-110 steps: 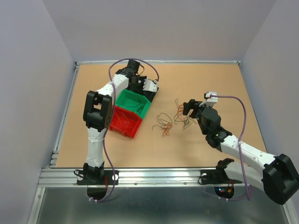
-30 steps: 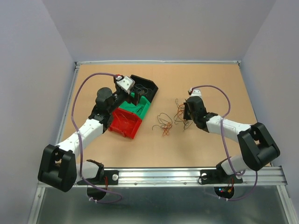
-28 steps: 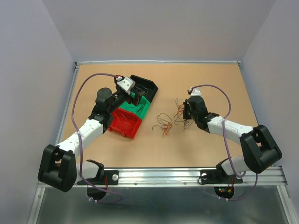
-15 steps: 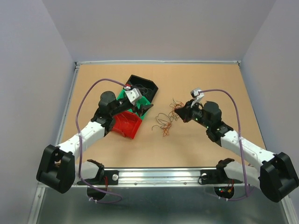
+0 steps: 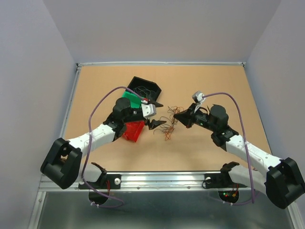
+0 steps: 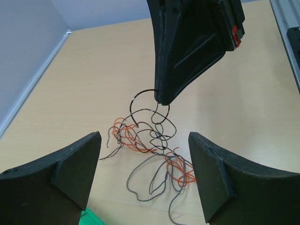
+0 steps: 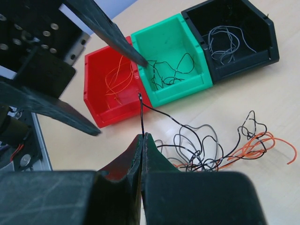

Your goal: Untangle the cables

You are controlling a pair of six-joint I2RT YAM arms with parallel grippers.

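Note:
The cables [image 5: 168, 125] lie in a loose tangle of black, grey and orange wires on the table between the two arms; the same cables [image 6: 152, 140] show in the left wrist view and again [image 7: 220, 150] in the right wrist view. My right gripper [image 5: 177, 115] is shut on one black wire [image 7: 142, 115], which rises from the tangle to its tip [image 7: 143, 137]. My left gripper [image 5: 159, 113] is open. It faces the tangle from the left with nothing between its fingers [image 6: 70, 173]. The right gripper's closed tip [image 6: 161, 99] hangs just beyond the wires.
Three small bins stand in a row left of the tangle: red [image 5: 131, 130], green [image 5: 129, 97] and black [image 5: 145, 87]. Each holds loose wires, as seen in the red bin [image 7: 93, 65], the green bin [image 7: 165, 29] and the black bin [image 7: 265, 40]. Thick purple cables run along both arms.
My left arm has swung from over the bins toward the tangle, its jaws narrowing slightly. My right gripper has reached in toward the tangle and closed on the black wire.

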